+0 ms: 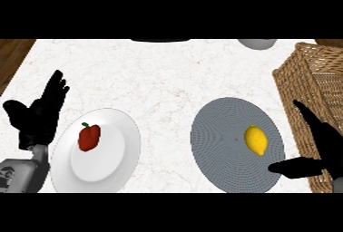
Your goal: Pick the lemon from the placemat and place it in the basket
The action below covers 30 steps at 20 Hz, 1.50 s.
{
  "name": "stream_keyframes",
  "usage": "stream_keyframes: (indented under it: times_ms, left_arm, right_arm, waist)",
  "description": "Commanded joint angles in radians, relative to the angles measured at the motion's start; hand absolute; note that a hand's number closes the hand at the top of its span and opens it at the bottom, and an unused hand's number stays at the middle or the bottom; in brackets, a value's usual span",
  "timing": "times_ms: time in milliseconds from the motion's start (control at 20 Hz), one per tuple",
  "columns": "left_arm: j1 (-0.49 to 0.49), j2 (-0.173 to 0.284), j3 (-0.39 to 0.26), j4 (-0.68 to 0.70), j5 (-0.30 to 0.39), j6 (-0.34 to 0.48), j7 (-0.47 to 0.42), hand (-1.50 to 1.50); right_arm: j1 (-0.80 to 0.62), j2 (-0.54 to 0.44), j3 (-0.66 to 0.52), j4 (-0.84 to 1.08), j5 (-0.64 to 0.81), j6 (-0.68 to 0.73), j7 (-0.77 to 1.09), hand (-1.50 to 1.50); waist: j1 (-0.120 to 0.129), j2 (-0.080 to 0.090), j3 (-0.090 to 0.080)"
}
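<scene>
Head view, looking steeply down at a white marbled counter [167, 77], is all we have to go on. Near the middle right lies a round grey placemat [221, 149], and on its right half rests the yellow lemon [255, 139], its long axis running up and down the view. Nothing is touching the lemon.

Our right hand [321, 149] enters from the lower right corner. Its fingers are stretched out straight, pointing up and to the left over the basket's near wall, while the thumb juts leftward over the mat's lower right part, just below the lemon. The hand is released and holds nothing; the lemon sits left of the wide gap between fingers and thumb (apart from both).

Behind that hand, along the right edge, stands the wicker basket [301, 72], its woven wall just beside the placemat.

On the left side we see a white plate [114, 131] with a red bell pepper [89, 137] lying on its left part, green stem upward. Our left hand [36, 118] rests at the left edge beside the plate, fingers straight and raised, released, gripping nothing; its grey forearm shows below.

At the top edge, a dark round object and a pale bowl [257, 43] are cut off.
</scene>
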Motion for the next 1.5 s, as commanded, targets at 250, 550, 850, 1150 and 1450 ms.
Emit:
stream_keyframes:
  times_ms: [250,550,850,1150,1450]
  left_arm:
    - [0.035,-0.024,0.044,-0.086,-0.046,-0.031,0.055,0.0]
    - [0.012,-0.08,0.083,0.016,-0.103,-0.068,-0.025,0.0]
    - [-0.002,-0.082,0.115,0.001,-0.102,-0.123,0.012,0.0]
    - [-0.059,-0.128,0.114,0.044,-0.149,-0.108,0.031,0.0]
    - [-0.052,-0.133,0.13,-0.008,-0.177,-0.11,0.058,0.0]
  right_arm:
    - [0.034,0.13,0.045,0.119,0.182,-0.1,-0.157,-1.5]
    - [0.046,0.184,0.024,0.062,0.217,-0.068,-0.161,-1.5]
    - [0.048,0.236,0.013,0.194,0.276,-0.126,-0.256,-1.5]
    - [-0.013,0.248,-0.037,0.272,0.285,-0.095,-0.259,-1.5]
    - [-0.078,0.264,-0.051,0.381,0.346,-0.103,-0.273,-1.5]
  waist:
    - [0.005,-0.001,0.0]
    - [0.0,0.0,0.0]
    - [0.0,0.0,0.0]
    - [0.0,0.001,0.0]
    - [0.002,0.001,0.0]
